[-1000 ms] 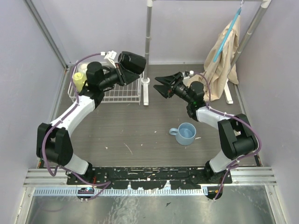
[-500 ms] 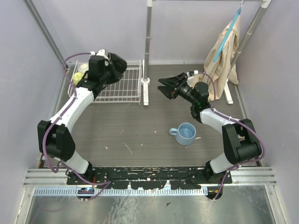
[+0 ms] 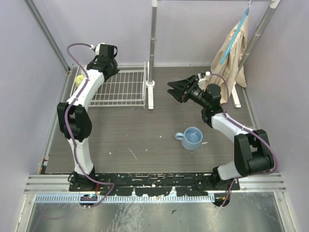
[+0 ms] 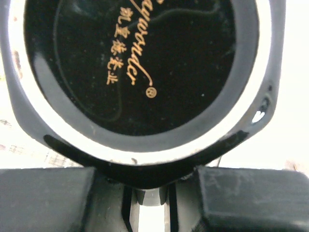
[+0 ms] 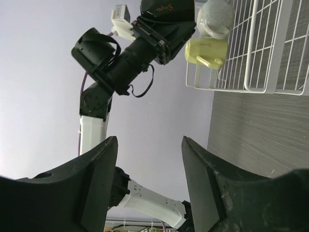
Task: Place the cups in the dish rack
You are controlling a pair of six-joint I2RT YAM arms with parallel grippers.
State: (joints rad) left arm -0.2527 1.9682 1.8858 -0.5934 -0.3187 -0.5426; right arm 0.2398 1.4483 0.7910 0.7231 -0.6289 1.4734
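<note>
The white wire dish rack (image 3: 123,89) stands at the back left. A yellow mug (image 3: 79,80) lies in its left end, and in the right wrist view (image 5: 205,50) it lies beside a cream-white mug (image 5: 215,18). My left gripper (image 3: 105,54) hangs over the rack's back left corner, shut on the black mug (image 4: 145,63), whose base with gold lettering fills the left wrist view. The black mug also shows in the right wrist view (image 5: 168,10). A light blue mug (image 3: 193,137) stands upright on the table. My right gripper (image 3: 176,90) is open and empty, raised right of the rack. The clear glass stands on the table, partly hidden by my right gripper.
An upright white-grey pole (image 3: 152,48) stands on its foot just right of the rack. A beige cloth (image 3: 231,53) hangs from a slanted bar at the back right. Purple walls close in the left, back and right sides.
My left arm has swung left and back from over the rack's middle to its back left corner, still holding the black mug. My right gripper drifted slightly right.
</note>
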